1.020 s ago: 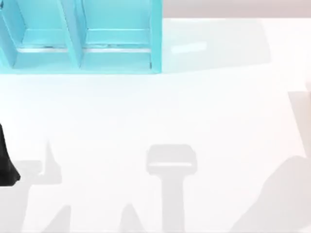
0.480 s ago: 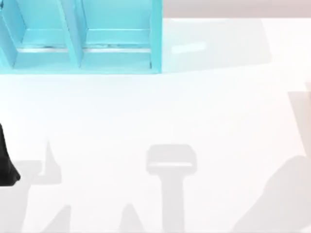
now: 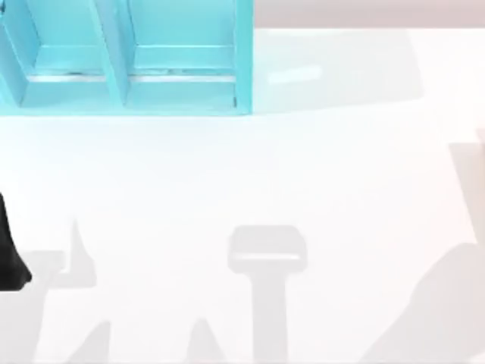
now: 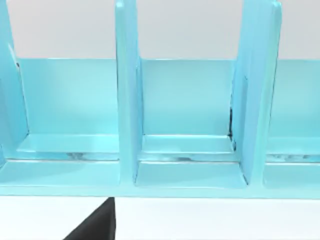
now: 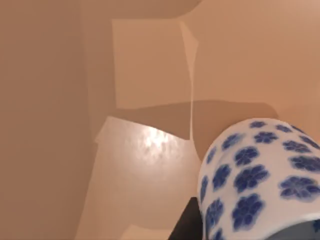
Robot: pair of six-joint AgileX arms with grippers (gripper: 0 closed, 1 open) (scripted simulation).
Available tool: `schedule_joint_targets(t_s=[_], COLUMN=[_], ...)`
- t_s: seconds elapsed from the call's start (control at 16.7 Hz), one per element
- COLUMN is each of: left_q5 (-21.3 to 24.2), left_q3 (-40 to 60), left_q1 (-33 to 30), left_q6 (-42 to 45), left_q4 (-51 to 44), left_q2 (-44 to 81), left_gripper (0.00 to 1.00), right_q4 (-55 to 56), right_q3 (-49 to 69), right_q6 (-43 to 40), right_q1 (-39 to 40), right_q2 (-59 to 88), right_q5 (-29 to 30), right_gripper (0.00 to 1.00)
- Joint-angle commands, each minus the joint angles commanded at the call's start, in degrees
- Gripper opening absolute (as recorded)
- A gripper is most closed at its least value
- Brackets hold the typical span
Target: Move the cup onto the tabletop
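1. The cup (image 5: pixel 260 180) sits close against the right wrist camera, over a tan surface, so it is probably carried; I cannot tell either gripper's grip.
2. Bring it over the bare tabletop (image 3: pixel 318 174), right of the blue shelf (image 3: pixel 182 68), and lower it upright.
3. It is white with blue flowers and looks smooth.

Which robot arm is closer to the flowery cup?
The right arm. The cup sits close up in front of its wrist camera. The left arm is at the table's left edge, its camera facing the blue shelf, with no cup there.
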Motion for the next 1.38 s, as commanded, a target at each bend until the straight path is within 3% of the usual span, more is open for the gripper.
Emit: schedule_joint_targets(t_s=[0.12,0.72,1.38], left_q5=[0.0,0.0,0.0], left_q3=[0.0,0.0,0.0], left_q1=[0.0,0.0,0.0], left_q6=[0.0,0.0,0.0], left_q4=[0.0,0.0,0.0], left_q2=[0.0,0.0,0.0], left_gripper=[1.0,1.0,1.0], right_q4=[0.0,-0.91,-19.91], right_q3=[0.0,0.46,8.12], right_q6=[0.0,0.76,15.74], right_q1=[0.0,0.69,15.87], right_q2=[0.0,-0.58,-11.88], right_q5=[0.0,0.02,-0.09], right_gripper=[0.0,0.0,0.0])
